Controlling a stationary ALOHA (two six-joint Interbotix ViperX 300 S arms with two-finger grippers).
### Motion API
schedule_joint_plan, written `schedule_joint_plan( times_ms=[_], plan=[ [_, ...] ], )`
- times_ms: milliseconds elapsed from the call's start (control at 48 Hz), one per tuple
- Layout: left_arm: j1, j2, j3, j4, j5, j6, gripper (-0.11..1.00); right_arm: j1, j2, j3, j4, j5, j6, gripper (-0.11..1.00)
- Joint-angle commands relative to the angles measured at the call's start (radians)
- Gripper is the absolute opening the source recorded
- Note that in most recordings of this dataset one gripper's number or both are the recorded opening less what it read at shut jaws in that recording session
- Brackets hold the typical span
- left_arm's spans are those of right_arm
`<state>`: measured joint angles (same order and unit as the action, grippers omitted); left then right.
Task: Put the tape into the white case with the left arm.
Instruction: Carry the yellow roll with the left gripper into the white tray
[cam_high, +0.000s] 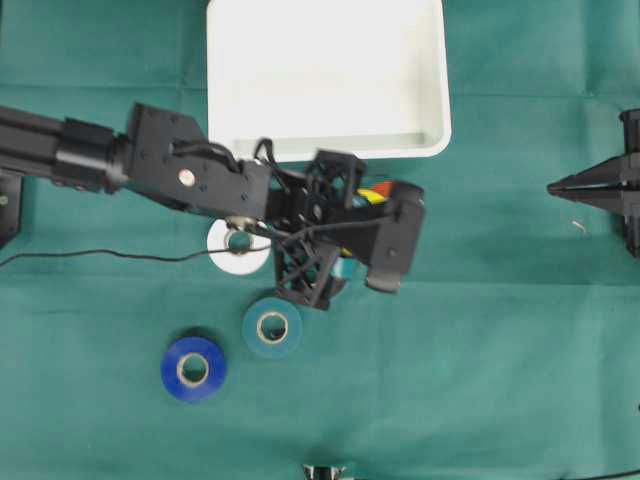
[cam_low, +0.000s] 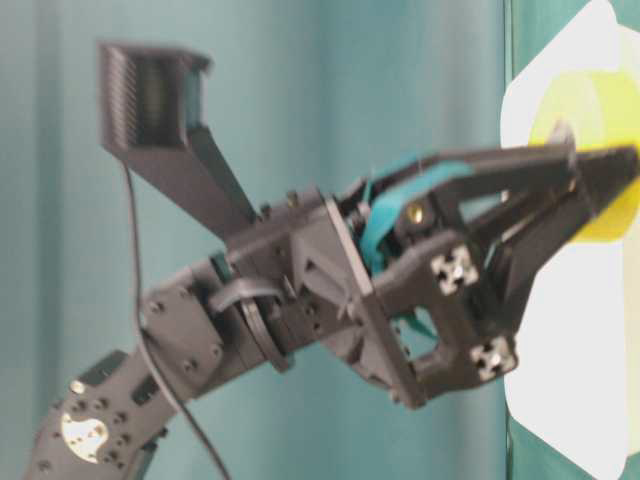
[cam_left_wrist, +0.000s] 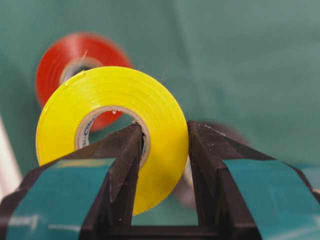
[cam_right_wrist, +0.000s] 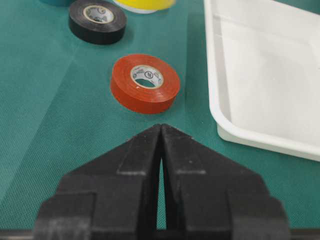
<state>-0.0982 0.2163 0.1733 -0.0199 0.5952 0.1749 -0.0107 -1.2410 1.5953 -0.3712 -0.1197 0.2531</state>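
A yellow tape roll stands on edge in my left gripper, which is shut on it. One teal-banded finger passes through the roll's hole and the other presses its outer face. In the overhead view the roll shows only as a sliver under the left arm, just below the front rim of the white case. The case holds nothing. My right gripper is shut on nothing at the right edge of the table.
A red roll and a black roll lie on the green cloth beside the case's rim. White, teal and blue rolls lie below the left arm.
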Motion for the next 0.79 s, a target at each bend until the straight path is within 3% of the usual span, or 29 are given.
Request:
schedule_joint_plan(
  times_ms=[0,479,770],
  plan=[
    [0.029,-0.074,0.025,0.002,-0.012,0.002,0.26,-0.002,0.006,0.003,-0.005,-0.009,0.002,-0.09],
    [0.167,-0.219,0.296,0.002,-0.176,0.002,0.26,-0.002,0.006,0.003,-0.005,-0.009,0.002,-0.09],
    [0.216,-0.253,0.403,0.002,-0.239,-0.002,0.26,-0.002,0.006,0.003,-0.005,-0.008,0.002,-0.09]
  ],
)
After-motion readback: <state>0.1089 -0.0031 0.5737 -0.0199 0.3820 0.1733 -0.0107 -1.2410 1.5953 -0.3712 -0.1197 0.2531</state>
